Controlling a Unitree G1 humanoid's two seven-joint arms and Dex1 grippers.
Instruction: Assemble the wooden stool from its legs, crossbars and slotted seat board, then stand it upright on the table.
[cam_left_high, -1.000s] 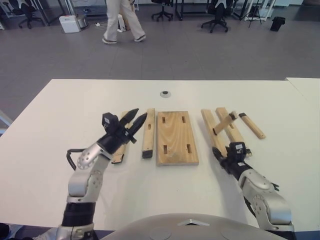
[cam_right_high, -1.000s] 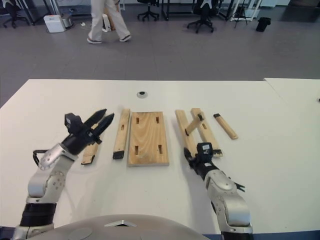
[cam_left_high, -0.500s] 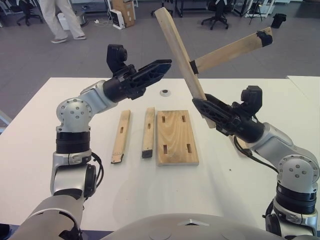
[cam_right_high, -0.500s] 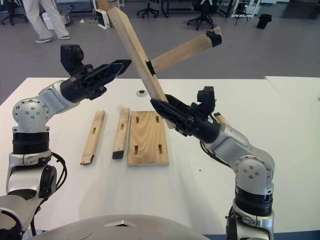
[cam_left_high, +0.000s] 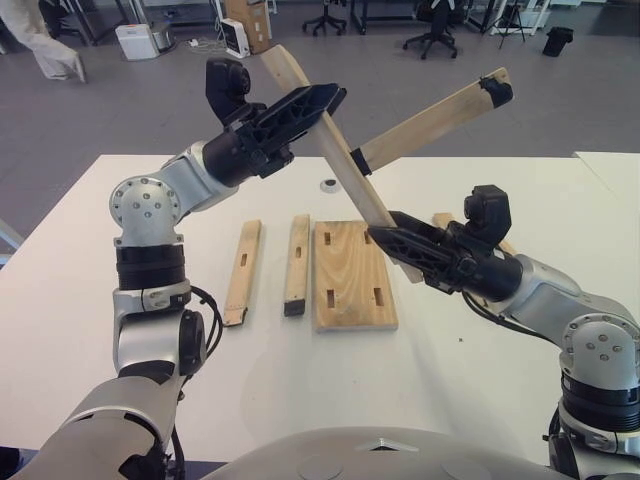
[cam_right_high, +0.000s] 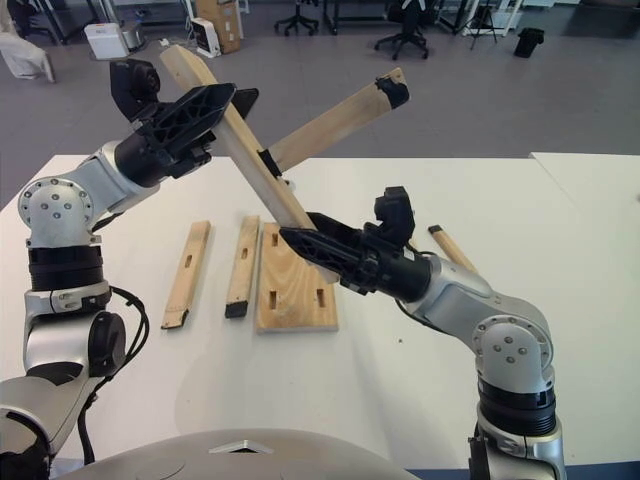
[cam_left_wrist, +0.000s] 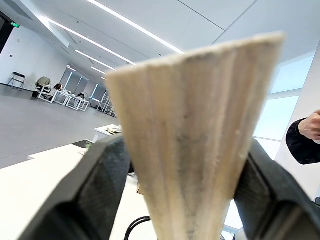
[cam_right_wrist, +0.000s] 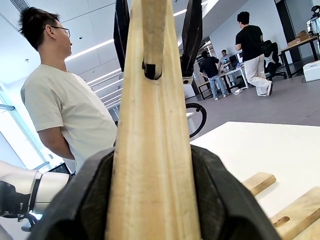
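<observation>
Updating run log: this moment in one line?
left gripper: shut on leg | right gripper: shut on leg | crossbar: through leg | seat board: flat on table

No text, number or label is legible. The green ceiling sign (cam_left_wrist: 15, 24) is too small to read.

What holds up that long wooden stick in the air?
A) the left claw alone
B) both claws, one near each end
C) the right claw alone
B: the left claw grips the stick near its upper end, the right claw near its lower end.
</observation>
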